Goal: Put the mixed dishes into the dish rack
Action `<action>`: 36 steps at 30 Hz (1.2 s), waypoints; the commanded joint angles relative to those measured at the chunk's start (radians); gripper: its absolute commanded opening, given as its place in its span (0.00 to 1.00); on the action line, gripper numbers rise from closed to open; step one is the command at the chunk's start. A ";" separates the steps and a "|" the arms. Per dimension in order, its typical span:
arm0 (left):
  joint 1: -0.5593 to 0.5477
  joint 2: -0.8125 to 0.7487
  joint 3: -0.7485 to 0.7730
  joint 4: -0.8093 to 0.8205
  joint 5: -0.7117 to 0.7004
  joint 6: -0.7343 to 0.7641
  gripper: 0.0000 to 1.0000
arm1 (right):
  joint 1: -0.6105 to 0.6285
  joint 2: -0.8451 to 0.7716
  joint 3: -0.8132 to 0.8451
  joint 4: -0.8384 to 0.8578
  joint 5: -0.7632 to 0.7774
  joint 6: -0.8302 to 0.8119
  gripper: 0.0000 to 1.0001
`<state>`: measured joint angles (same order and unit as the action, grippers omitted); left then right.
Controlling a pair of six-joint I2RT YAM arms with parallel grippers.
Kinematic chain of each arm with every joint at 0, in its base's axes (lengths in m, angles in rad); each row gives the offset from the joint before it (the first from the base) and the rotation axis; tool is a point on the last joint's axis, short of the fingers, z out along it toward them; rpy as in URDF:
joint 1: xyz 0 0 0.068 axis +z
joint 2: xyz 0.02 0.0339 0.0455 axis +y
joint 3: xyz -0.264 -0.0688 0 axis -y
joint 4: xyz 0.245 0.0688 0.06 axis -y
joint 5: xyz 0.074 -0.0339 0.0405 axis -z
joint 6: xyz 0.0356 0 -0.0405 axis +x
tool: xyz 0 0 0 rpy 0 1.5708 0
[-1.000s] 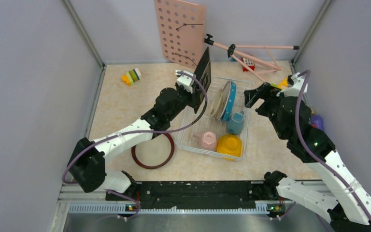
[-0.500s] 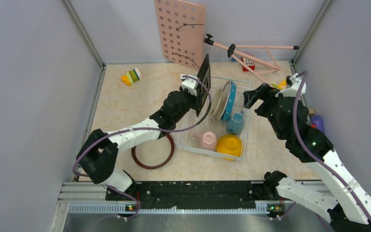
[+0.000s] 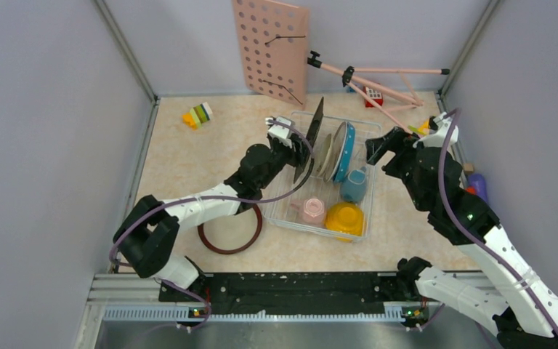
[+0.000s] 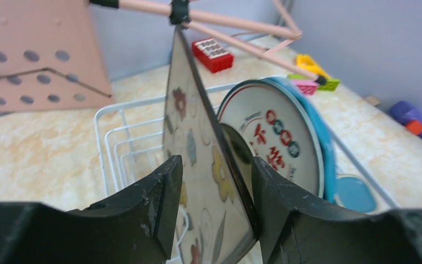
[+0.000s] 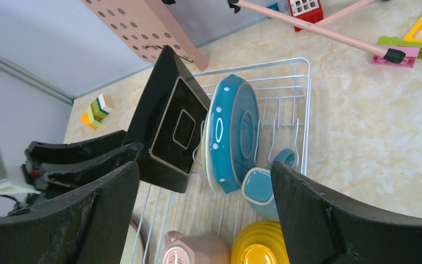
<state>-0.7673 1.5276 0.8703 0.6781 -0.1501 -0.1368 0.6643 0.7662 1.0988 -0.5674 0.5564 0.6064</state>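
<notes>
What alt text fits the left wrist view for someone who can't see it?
A square floral plate stands on edge in the white wire dish rack, between the left gripper's fingers. Behind it stand a white plate with characters and a blue plate.

Dish rack (image 3: 285,211): on the table, right of centre.
Square plate (image 3: 309,134): on edge in the rack's far left part.
Dotted plate (image 3: 345,149): on edge, right of the square plate.
Lettered plate (image 4: 277,143): on edge between those two.
Mug (image 3: 354,185): in the rack, nearer than the dotted plate.
Cup (image 3: 310,211): rack's near left.
Bowl (image 3: 345,217): just right of the cup.
Rimmed plate (image 3: 229,229): flat on the table, left of the rack.
Pegboard (image 3: 272,47): behind the rack.
</notes>
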 commanded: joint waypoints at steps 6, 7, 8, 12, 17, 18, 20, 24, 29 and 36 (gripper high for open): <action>-0.001 -0.164 0.006 -0.055 0.111 -0.071 0.64 | -0.005 0.000 -0.002 0.038 -0.009 0.010 0.88; 0.000 -0.190 0.003 -0.077 0.111 -0.076 0.65 | -0.005 0.000 -0.002 0.037 -0.012 0.010 0.88; 0.000 -0.214 0.001 -0.111 0.107 -0.075 0.66 | -0.005 0.002 0.000 0.034 -0.015 0.010 0.88; 0.003 -0.344 -0.003 -0.340 -0.007 -0.114 0.70 | -0.005 0.006 0.000 0.027 -0.036 -0.001 0.88; 0.010 -0.520 -0.012 -0.769 -0.164 -0.207 0.71 | -0.005 0.007 -0.014 0.033 -0.091 -0.031 0.88; 0.011 -0.552 -0.014 -0.854 -0.171 -0.219 0.71 | -0.005 0.007 -0.019 0.037 -0.112 -0.042 0.88; 0.010 -0.623 -0.027 -1.000 -0.178 -0.260 0.73 | -0.005 0.004 -0.031 0.051 -0.169 -0.070 0.88; 0.010 -0.735 -0.112 -1.169 -0.167 -0.348 0.73 | -0.005 0.000 -0.049 0.040 -0.227 -0.061 0.88; 0.011 -0.838 -0.249 -1.211 -0.137 -0.501 0.73 | -0.005 -0.008 -0.125 -0.003 -0.224 0.015 0.89; 0.007 -0.794 -0.283 -1.286 0.008 -0.521 0.70 | -0.005 -0.050 -0.261 -0.065 -0.239 0.093 0.90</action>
<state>-0.7586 0.6983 0.5774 -0.5591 -0.2230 -0.6121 0.6643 0.7567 0.8810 -0.5980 0.3271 0.6445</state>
